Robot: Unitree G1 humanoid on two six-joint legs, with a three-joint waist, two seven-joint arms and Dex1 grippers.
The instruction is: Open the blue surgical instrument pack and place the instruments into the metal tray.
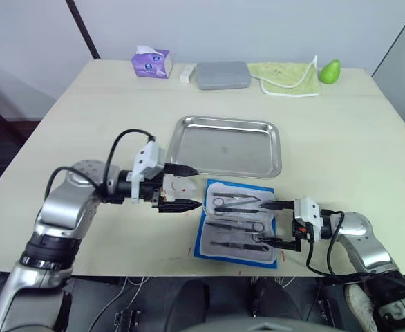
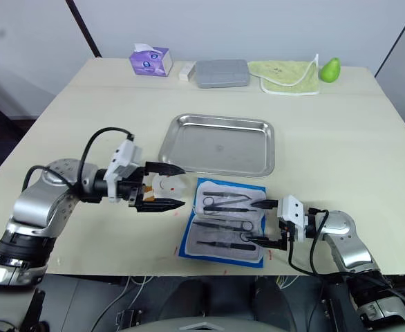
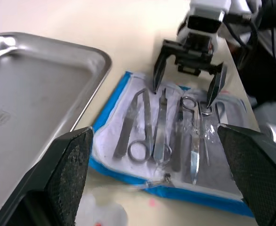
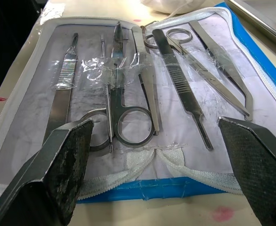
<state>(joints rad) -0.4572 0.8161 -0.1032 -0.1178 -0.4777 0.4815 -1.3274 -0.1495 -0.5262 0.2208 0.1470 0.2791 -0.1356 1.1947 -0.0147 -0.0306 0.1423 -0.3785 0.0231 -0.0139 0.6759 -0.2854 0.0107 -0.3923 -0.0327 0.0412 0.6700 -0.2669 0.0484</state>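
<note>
Lying near the table's (image 1: 368, 138) front edge, the pack (image 1: 236, 222) is already spread open just in front of the tray (image 1: 228, 144) – bare so far. The instruments (image 4: 142, 89) sit in a row, seemingly taped to the liner, so pick one at the edge and peel gently. Right gripper (image 1: 275, 223) is spread wide at the pack's right edge, holding nothing; left gripper (image 1: 187, 187) – likewise wide and unladen – hovers at its left.
</note>
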